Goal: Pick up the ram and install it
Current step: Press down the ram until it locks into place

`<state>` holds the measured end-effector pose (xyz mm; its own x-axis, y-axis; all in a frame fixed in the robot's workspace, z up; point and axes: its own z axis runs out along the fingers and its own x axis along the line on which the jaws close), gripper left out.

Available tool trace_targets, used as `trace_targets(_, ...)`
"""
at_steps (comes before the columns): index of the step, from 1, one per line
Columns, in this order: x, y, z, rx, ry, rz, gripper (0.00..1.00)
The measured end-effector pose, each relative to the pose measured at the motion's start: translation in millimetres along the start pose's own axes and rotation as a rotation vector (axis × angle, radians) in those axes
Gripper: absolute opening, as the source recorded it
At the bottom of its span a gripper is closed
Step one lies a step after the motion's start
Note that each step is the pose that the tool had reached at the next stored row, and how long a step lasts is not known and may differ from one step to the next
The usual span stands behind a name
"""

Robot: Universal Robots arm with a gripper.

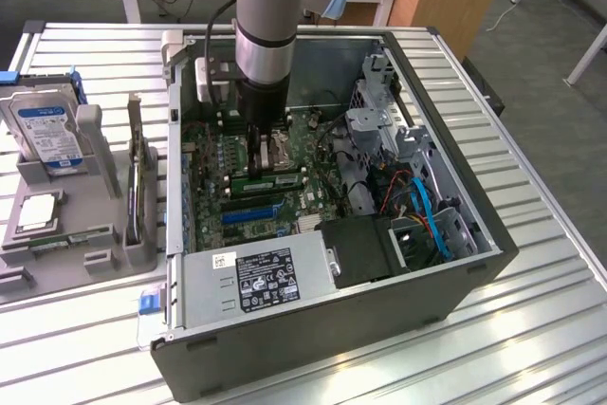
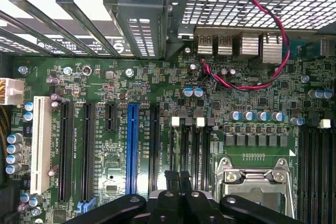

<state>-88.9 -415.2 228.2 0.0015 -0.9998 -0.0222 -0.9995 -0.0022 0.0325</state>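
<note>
The ram [image 1: 268, 180], a thin green stick, stands on edge in a slot of the motherboard [image 1: 213, 173] inside the open computer case [image 1: 379, 329]. My gripper [image 1: 269, 151] reaches down into the case right above and beside it; whether it touches the stick I cannot tell. In the wrist view my gripper [image 2: 178, 174] is shut, its black fingertips [image 2: 170, 177] pressed together with nothing visible between them, over the black memory slots [image 2: 191, 145] next to the processor socket [image 2: 255, 179].
At the exterior view's left, a grey tray [image 1: 95, 258] holds a blue-labelled hard drive [image 1: 43, 130], a square silver processor chip [image 1: 38, 211] and an upright holder [image 1: 140, 187]. In the case, a power supply [image 1: 256, 277], drive cage [image 1: 379, 125] and blue cables [image 1: 427, 215] surround the board.
</note>
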Motion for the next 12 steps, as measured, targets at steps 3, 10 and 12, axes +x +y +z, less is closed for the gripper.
trace_targets(3,0.0,0.0,0.4,-0.0001,0.0001,0.0,0.1)
trace_targets(10,0.0,0.0,1.2,0.0,0.0,0.0,0.1)
trace_targets(12,0.1,0.0,1.6,-0.0001,0.0001,0.0,0.1)
